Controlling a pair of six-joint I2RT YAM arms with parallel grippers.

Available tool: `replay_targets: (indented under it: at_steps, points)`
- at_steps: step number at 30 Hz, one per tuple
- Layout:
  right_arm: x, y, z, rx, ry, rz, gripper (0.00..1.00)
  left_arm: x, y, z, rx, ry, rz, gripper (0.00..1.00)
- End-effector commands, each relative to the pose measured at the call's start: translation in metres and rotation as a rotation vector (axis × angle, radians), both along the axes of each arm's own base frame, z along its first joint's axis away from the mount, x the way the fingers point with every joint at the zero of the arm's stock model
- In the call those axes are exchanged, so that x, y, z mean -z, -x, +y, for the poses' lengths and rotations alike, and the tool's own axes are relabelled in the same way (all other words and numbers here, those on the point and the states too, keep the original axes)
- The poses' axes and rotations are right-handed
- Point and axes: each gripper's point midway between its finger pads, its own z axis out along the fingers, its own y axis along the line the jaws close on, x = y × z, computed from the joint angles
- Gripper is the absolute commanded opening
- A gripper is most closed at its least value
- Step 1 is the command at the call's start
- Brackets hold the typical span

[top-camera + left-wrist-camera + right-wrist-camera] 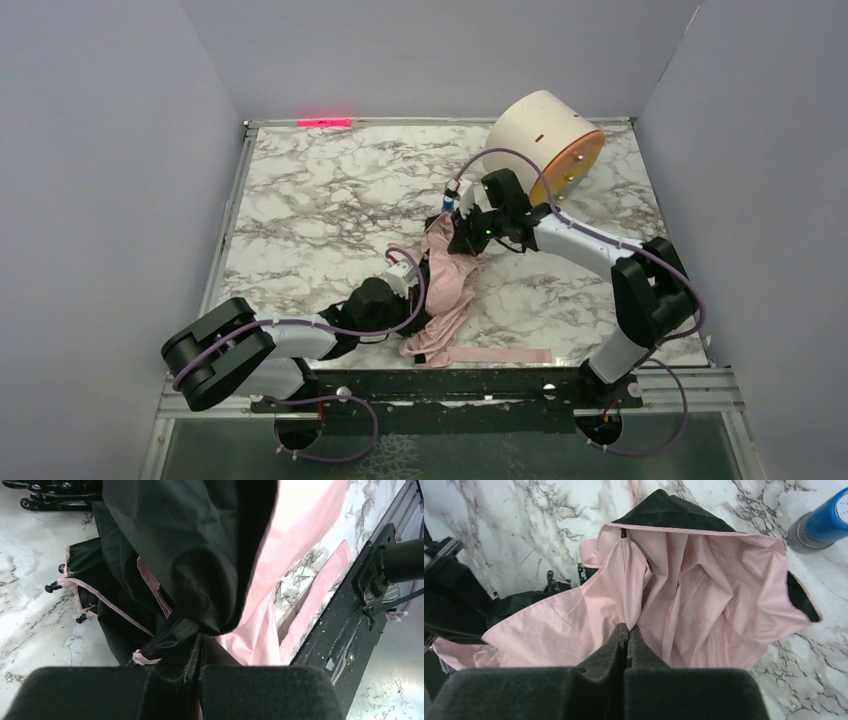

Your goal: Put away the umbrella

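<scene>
Marbled desk (300,200) | umbrella (455,290) fabric pinched by closed left claw (200,640) and closed right claw (626,630) | black lining (190,555) shows in all views

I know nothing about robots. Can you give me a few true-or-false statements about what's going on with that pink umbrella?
1. The left end effector and right end effector are both shut on the pale pink fabric umbrella. True.
2. The umbrella is rolled up and strapped. False: its fabric lies crumpled, and its long pink strap trails flat on the marble table.
3. The cream cylindrical drum with an orange face sits at the table's far right. True.
4. The umbrella's fabric is pink on both sides. False: one side is black.
</scene>
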Motion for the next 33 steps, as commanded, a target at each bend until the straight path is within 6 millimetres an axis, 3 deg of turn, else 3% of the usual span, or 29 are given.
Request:
replay_targets:
  at_steps: [1,4,14,17,22,28,33]
  points:
    - [-0.035,-0.003,0.008,-0.046,-0.083,-0.179,0.01,-0.011,0.002,-0.008,0.033,0.036,-0.011,0.00]
    - [-0.037,0.006,0.008,-0.099,-0.075,-0.190,0.02,-0.010,0.002,-0.008,0.034,0.035,-0.012,0.00]
    - [-0.016,0.041,0.020,-0.181,0.035,-0.197,0.07,-0.011,0.000,-0.010,0.034,0.032,-0.017,0.00]
    - [-0.005,0.052,0.021,-0.211,0.065,-0.171,0.08,-0.011,0.000,-0.011,0.037,0.031,-0.016,0.00]
    - [0.030,0.069,0.016,-0.257,0.174,-0.095,0.13,-0.010,-0.001,-0.011,0.037,0.028,-0.017,0.00]
    - [0.051,0.069,0.012,-0.234,0.240,-0.055,0.14,-0.020,-0.001,-0.016,0.047,0.056,-0.024,0.01]
    - [0.050,0.061,0.008,-0.157,0.238,-0.092,0.15,-0.057,-0.001,-0.017,0.028,0.143,-0.052,0.38]
